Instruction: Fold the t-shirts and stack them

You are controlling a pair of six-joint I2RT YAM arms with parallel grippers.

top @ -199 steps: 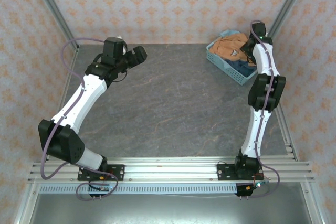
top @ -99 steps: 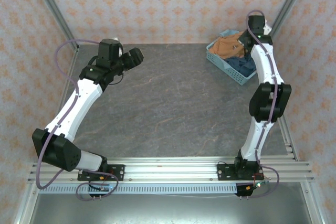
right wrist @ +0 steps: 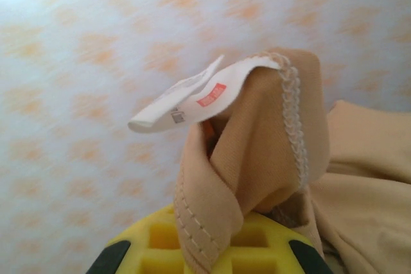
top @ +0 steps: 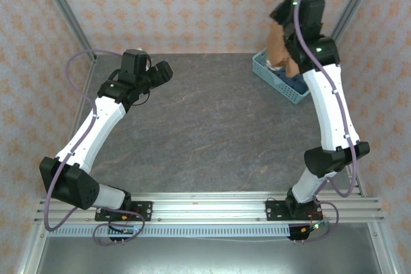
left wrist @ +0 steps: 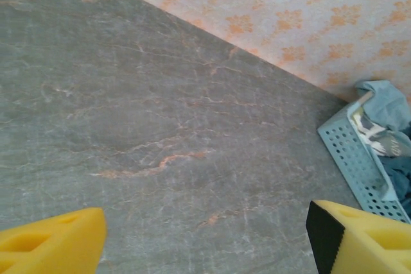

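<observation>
Orange-tan t-shirt point(top: 279, 42): off the bench, hanging in the air over the far right corner. It is bunched into a narrow drape, its lower end reaching down to the rim of the pale blue lattice basket point(top: 275, 77).

Right wrist view: a stitched hem of the shirt is folded over a yellow finger and a white sewn-in label point(right wrist: 186, 99) with a small red mark sticks out to the left. No chest print is visible here.

Right hand point(right wrist: 212, 239): together, pinched on that fold of the shirt. The arm is stretched up and away from its base, in front of the patterned back wall point(top: 192, 4).

Basket: on the bench in the far right corner, set at an angle to the wall. More cloth inside, with dark blue fabric point(top: 299, 83) on the near side. The left wrist view adds a pale grey-blue piece point(left wrist: 387, 99) draped over the far rim, but I cannot tell which garments these are.

Left hand point(left wrist: 205, 248): fingers wide apart, gripping nothing, both yellow fingertips point(left wrist: 54, 245) over bare surface. It sits at the far left of the bench point(top: 205, 133), well apart from the basket and shirt.

Bench: grey, marbled with faint rust-coloured veins.
</observation>
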